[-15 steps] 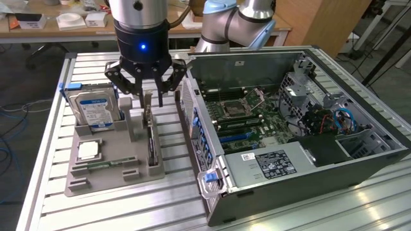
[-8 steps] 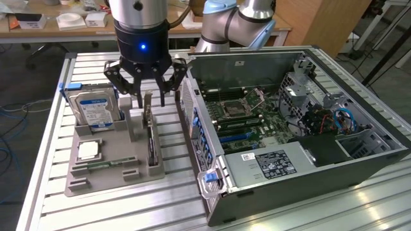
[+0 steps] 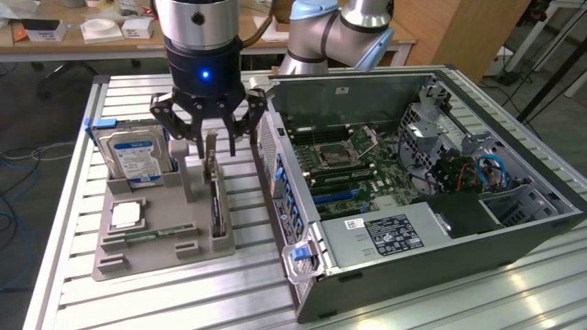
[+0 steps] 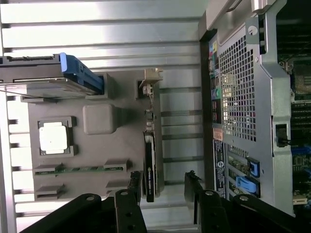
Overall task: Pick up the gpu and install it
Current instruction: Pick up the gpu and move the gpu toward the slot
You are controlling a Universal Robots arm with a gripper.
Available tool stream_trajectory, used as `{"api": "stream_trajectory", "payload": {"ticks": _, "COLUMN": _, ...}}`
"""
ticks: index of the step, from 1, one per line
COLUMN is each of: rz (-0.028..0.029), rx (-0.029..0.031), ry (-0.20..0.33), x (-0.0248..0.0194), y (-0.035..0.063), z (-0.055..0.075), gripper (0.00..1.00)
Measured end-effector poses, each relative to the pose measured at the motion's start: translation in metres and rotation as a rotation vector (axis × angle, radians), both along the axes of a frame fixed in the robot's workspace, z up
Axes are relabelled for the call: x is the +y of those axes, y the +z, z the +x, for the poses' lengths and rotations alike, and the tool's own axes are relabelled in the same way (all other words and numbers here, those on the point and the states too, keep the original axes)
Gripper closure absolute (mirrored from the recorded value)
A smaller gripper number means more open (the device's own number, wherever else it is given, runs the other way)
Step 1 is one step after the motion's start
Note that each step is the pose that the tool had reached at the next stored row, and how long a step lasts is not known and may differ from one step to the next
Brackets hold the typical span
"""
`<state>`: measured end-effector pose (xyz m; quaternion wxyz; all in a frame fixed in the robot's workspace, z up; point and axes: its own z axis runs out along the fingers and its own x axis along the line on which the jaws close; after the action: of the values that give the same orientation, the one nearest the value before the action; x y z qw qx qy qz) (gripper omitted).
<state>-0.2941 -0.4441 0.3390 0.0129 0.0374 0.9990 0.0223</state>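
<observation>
The gpu is a thin black card standing on edge in a slot of the grey holder on the table, its silver bracket at the far end. My gripper hangs just above the card's far part with its black fingers spread open, one on each side of the card's line. In the wrist view the gpu runs between the two fingertips of the gripper, closer to one finger; I see no contact. The open computer case lies on the exterior view's right, its motherboard exposed.
The holder also carries a silver hard drive with a blue-white label, a processor chip and a green memory stick. The case's side wall stands close beside the holder. The arm's body rises behind the case.
</observation>
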Motion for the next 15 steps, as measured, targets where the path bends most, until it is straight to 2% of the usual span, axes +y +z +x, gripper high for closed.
{"api": "stream_trajectory", "payload": {"ticks": 15, "rz": -0.0001, "rx": 0.0000, "ry": 0.000, "x": 0.0000, "y": -0.0189, "z": 0.000, "gripper": 0.51}}
